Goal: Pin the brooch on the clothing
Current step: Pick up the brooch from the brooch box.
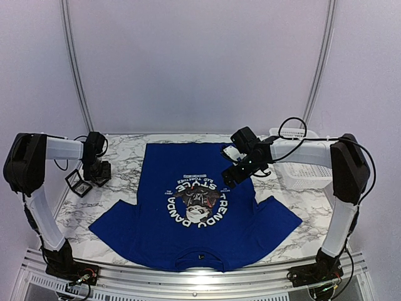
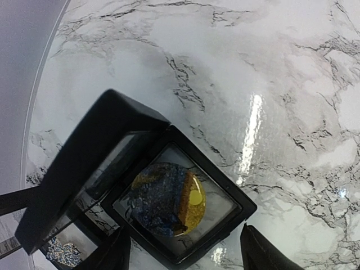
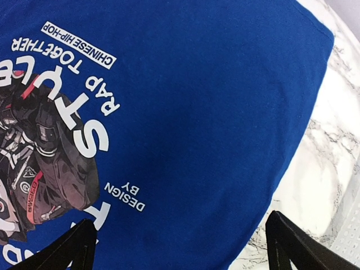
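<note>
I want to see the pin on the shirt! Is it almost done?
Not yet, it has barely begun. Done: the shirt lies spread flat on the table. In hand: the left gripper hangs open over the brooch, which sits in its black box; the right gripper hangs open above the shirt, holding nothing. Still to do: lift the brooch, carry it over and pin it on.

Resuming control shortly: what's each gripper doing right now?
Left gripper: open, empty, over the brooch case.
Right gripper: open, empty, over the T-shirt.

T-shirt (image 1: 188, 235) royal blue, white lettering; table (image 1: 125, 166) white marble, grey veins; box (image 2: 84, 163) black; brooch (image 2: 169, 199) blue-gold, possibly glittered.
</note>
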